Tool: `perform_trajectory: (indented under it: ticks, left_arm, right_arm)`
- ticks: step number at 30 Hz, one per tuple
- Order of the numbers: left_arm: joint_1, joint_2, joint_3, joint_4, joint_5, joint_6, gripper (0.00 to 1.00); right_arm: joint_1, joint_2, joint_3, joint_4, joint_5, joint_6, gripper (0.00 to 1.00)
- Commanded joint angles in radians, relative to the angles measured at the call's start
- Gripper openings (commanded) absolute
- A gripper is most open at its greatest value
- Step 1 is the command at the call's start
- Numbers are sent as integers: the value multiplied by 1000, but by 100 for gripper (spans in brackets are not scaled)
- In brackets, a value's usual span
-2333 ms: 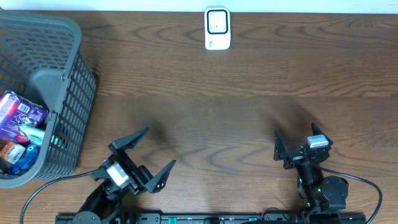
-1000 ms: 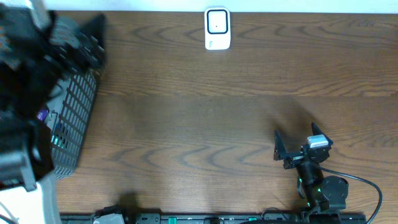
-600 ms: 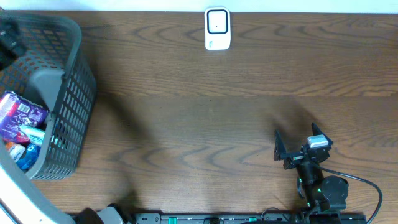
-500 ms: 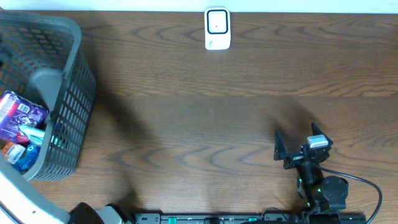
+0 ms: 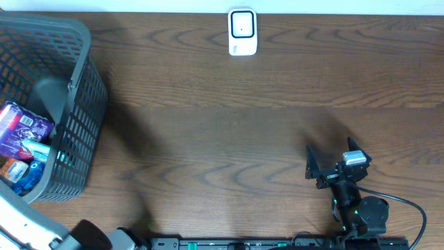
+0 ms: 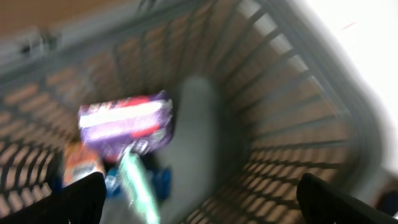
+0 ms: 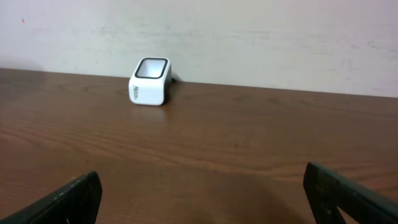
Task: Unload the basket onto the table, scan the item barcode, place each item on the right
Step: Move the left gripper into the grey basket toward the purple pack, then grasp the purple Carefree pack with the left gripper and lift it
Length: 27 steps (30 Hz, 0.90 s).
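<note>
Several items lie in the grey basket (image 5: 76,104) at the table's left: a purple packet (image 5: 24,128), a teal tube (image 5: 38,149) and an orange pack (image 5: 10,168). The left wrist view, blurred, looks down into the basket (image 6: 298,106) at the purple packet (image 6: 127,124), the teal tube (image 6: 140,186) and the orange pack (image 6: 84,163). My left gripper (image 6: 205,205) hangs open above them, holding nothing. The white barcode scanner (image 5: 242,31) stands at the far middle edge. My right gripper (image 5: 329,165) rests open at the front right, facing the scanner (image 7: 150,81).
Bare brown wood table (image 5: 229,125) stretches between the basket and the right arm. A pale wall (image 7: 249,37) rises behind the scanner. A white part of the left arm (image 5: 28,228) shows at the overhead view's bottom-left corner.
The left arm left its resting place at the front, swept up over the basket and now shows only at the bottom-left corner. The right arm has not moved.
</note>
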Motion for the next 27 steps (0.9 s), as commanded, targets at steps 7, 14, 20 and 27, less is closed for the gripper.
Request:
perform_trajectory:
  ticks: [7,14,20,27]
  left_arm:
    - [2,228,-33,-21,-135,13,98]
    - [-11,304,-33,13,-238,8,98]
    - [-106,367,-33,56,-408,6,98]
    - [-161,494,-33,92,-455,5,98]
  right_arm:
    - [-4,-5,-2,-4,0,3,99]
    - [-4,-5,-2,-4,1,3,99]
    - [-4,-5,-2,-4,0,3,99]
    - [-4,-5,-2,-4,0,3,99]
